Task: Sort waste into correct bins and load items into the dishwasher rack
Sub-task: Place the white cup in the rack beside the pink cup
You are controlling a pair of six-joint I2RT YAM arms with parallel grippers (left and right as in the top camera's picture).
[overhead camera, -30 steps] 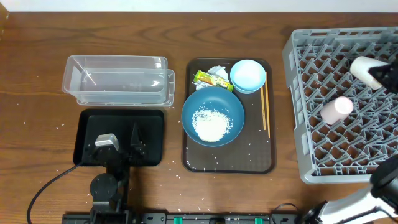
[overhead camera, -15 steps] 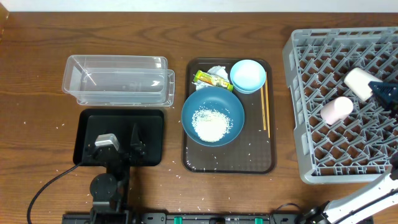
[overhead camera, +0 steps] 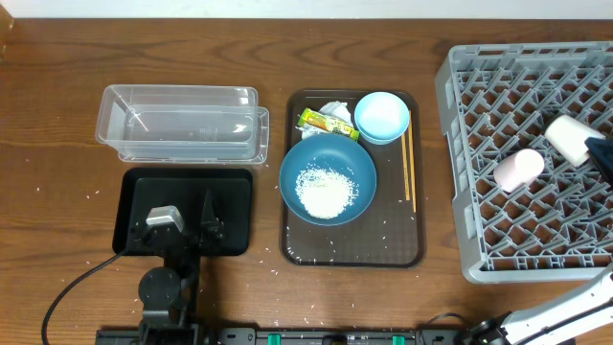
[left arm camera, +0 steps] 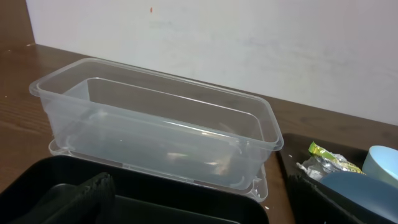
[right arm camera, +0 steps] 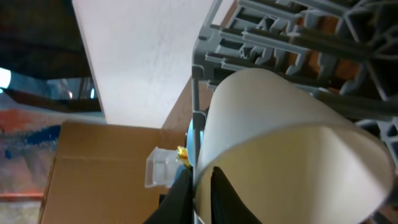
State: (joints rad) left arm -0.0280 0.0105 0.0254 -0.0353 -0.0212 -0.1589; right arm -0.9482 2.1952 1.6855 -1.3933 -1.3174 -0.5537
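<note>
Overhead: the step in hand looks like loading the cups; the white cup [overhead camera: 567, 137] lies on its side in the dishwasher rack [overhead camera: 456, 172] at the right of the frame, just up and right of the pink cup [overhead camera: 518, 170]; the right gripper [overhead camera: 603, 153] sits at the frame's right edge, against the white cup's lower-right end; the left gripper [overhead camera: 211, 222] hangs over the black tray [overhead camera: 134, 192] at lower left, jaws spread wide and empty.

Left wrist: the clear tub [left arm camera: 155, 124] fills the middle, with nothing in it; one dark finger [left arm camera: 81, 194] shows at lower left, holding nothing.

Right wrist: the white cup [right arm camera: 280, 143] fills the frame with rack lattice behind it; the right gripper [right arm camera: 202, 186] at bottom centre has a finger on each side of the cup's wall, pinching the rim; whether that pinch is slackening I cannot tell. The next move, I judge, calls for letting go and drawing back without dragging the cup along.
</note>
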